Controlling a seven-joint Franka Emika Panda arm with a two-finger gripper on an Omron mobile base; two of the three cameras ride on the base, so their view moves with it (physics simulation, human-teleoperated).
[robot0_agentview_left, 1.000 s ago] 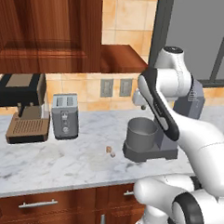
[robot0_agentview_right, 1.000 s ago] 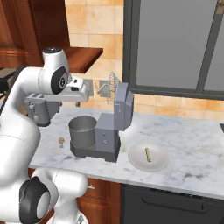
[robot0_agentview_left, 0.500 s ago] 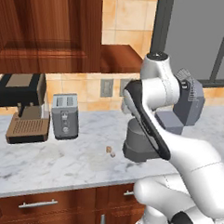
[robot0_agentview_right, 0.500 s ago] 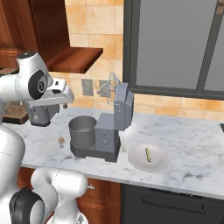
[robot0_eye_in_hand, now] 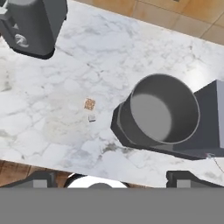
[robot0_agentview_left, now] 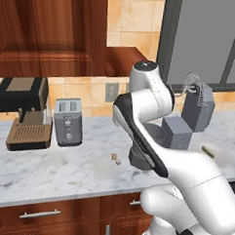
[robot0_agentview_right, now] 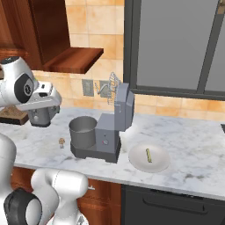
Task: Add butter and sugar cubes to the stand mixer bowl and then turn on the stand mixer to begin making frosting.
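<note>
my two-finger gripper [robot0_eye_in_hand: 107, 177] hangs high over the white marble counter [robot0_eye_in_hand: 131, 57] with its jaws spread wide apart and nothing between them; the dark fingertips [robot0_eye_in_hand: 37, 178] stand at the bottom of the hand view. the grey metal cylindrical mixer bowl [robot0_eye_in_hand: 164, 109] sits open-mouthed on the flat base of the slate-grey boxy stand mixer [robot0_agentview_right: 115, 127], and looks empty from above. the mixer's head is tilted back with the wire whisk [robot0_agentview_right: 110, 85] lifted clear, which i judge leaves the bowl mouth free for dropping things in. the two tiny sugar cubes, one tan-brown [robot0_eye_in_hand: 89, 104] and one whitish [robot0_eye_in_hand: 92, 118], lie close together on bare marble just left of the bowl, apart from it and around the middle of the counter's depth. the small pale yellow-olive butter stick [robot0_agentview_right: 149, 155] rests on a round white plate [robot0_agentview_right: 160, 165] to the right of the mixer, well apart from the cubes. far left stand a silver toaster [robot0_agentview_left: 68, 121] and a black-and-brown coffee machine [robot0_agentview_left: 23, 112]. judgement: nothing loaded yet, and the cubes look like the nearer pick. there is open marble all round them for a straight descent; the bowl wall is the nearest obstacle, and the cubes' smallness calls for care.
</note>
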